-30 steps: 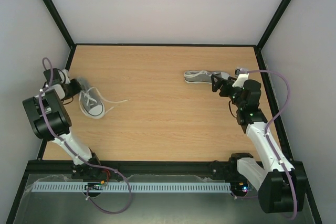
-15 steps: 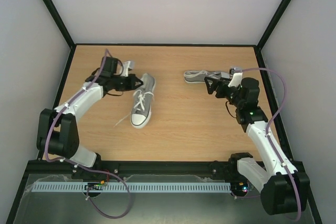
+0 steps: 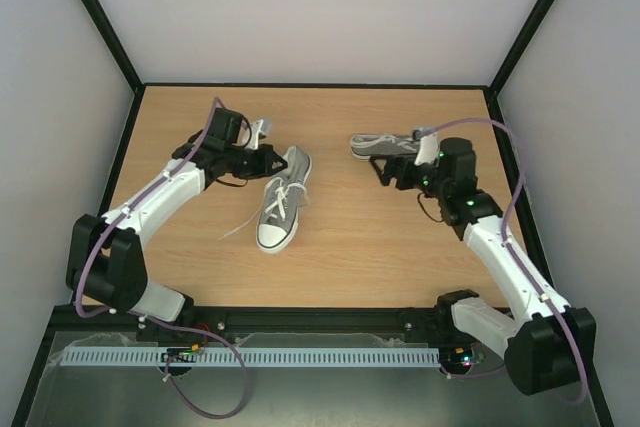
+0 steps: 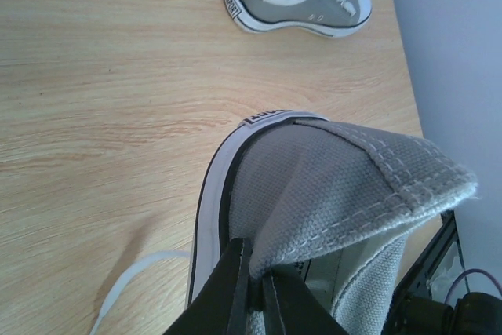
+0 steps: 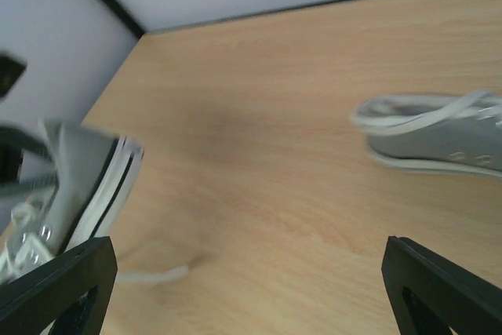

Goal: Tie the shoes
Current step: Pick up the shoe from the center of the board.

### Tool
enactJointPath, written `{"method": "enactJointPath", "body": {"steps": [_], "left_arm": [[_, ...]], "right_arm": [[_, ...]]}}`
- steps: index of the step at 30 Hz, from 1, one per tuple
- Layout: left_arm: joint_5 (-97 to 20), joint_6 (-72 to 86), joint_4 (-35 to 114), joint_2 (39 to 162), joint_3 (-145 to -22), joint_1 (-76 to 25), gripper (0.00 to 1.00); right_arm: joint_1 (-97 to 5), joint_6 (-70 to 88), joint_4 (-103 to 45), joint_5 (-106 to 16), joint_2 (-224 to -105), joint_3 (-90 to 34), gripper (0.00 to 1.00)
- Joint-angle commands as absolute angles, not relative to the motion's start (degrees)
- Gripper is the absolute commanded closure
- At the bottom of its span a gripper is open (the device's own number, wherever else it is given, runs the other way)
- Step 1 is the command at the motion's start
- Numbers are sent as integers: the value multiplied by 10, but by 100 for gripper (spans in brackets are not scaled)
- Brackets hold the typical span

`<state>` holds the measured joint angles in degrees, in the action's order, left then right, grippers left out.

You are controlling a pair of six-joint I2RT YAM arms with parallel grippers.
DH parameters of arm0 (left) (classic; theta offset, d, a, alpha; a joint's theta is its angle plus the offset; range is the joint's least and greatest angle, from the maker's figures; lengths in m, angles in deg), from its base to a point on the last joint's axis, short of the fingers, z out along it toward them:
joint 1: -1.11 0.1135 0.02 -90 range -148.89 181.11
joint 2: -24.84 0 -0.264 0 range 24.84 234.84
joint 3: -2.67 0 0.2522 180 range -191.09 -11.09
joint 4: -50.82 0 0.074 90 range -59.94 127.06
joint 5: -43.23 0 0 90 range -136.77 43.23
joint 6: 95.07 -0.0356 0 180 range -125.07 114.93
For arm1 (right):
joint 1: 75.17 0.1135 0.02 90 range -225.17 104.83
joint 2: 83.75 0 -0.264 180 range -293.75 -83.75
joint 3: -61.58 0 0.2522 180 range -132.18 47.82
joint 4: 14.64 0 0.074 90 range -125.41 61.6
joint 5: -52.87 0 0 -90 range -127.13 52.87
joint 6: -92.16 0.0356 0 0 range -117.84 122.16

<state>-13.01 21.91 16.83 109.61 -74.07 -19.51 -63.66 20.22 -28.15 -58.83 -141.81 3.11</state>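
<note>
Left arm is reaching up and in from its base at the near left corner, forearm slanting toward the middle of the table [image 3: 350, 247]. The left gripper [image 3: 270, 159] is turned sideways and pinched tight on the side canvas of the left shoe [image 3: 281, 201]. You can see it best in the wrist view: the fingers [image 4: 235, 288] are squeezed together on the upper rim, at the side of the shoe's opening. That shoe sits left of centre, toe cap pointing toward the near edge. One loose lace [image 3: 236, 231] trails off to its near left on the wood.

Right arm comes up from the near right corner, bent at the elbow, with the wrist angled left. The right gripper [image 3: 388, 171] hangs just near of the right shoe [image 3: 383, 145], which sits toward the far right of the table. Its fingers [image 5: 59, 280] are spread wide with nothing between them. From above I can't tell if they're touching the shoe; the wrist view looks like there's a gap. The two shoes are well apart.
</note>
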Motion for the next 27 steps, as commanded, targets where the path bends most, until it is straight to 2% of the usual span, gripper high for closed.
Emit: {"method": "enactJointPath", "body": {"steps": [1, 7, 13, 19, 21, 24, 27], "left_arm": [[-109, 267, 174, 1066, -745, -186, 98], [-103, 260, 170, 1056, -752, -173, 97], [-106, 253, 174, 1045, -754, -173, 98], [-93, 252, 183, 1036, -755, -172, 98], [-92, 250, 183, 1029, -755, -168, 98], [-87, 251, 183, 1025, -753, -160, 97], [-84, 253, 187, 1024, -749, -156, 98]], "right_arm": [[-545, 172, -250, -596, -1444, 79, 7], [-426, 103, -89, -532, -1541, 142, 3], [-392, -27, 219, -591, -1673, 195, 5], [-382, -58, 243, -624, -1816, 86, 9], [-381, -46, 271, -628, -1843, 71, 12], [-381, -33, 262, -655, -1877, 35, 21], [-381, -23, 253, -687, -1898, 15, 43]]}}
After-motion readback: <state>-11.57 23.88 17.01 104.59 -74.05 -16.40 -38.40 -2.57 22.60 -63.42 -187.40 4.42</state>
